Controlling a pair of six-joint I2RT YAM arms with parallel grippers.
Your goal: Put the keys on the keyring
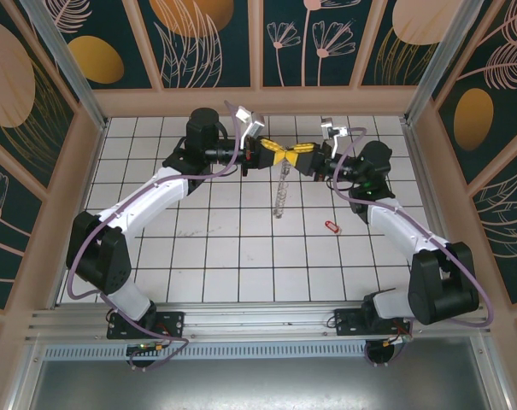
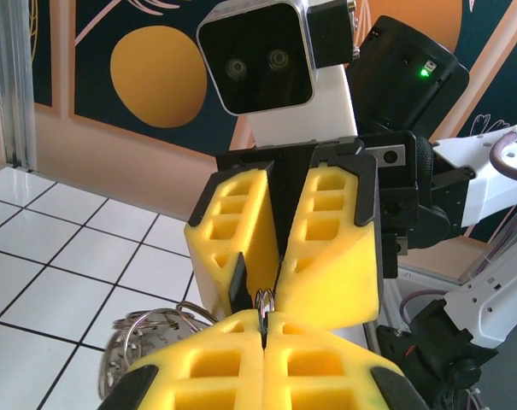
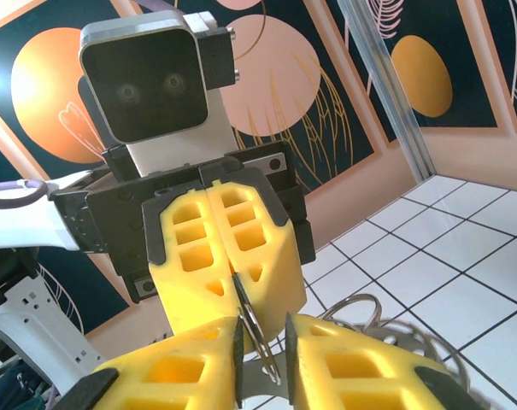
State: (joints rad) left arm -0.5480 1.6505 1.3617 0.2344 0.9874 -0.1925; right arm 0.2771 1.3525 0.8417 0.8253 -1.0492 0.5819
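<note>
Two claws met tip to tip above the far worktop point(image 1: 241, 256): left claw point(image 2: 264, 331) pinched shut on the ring point(image 2: 264, 301); right claw point(image 3: 262, 342) narrowly parted around it, hold unclear. The bunch point(image 1: 281, 192) dangling below was too small to make out.

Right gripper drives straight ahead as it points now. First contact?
Probably the keyring, held in the shut jaws of the left gripper and reaching between the fingertips of the right gripper. Directly behind it are the left gripper's yellow fingers, facing head-on. Depth is hard to judge.
</note>
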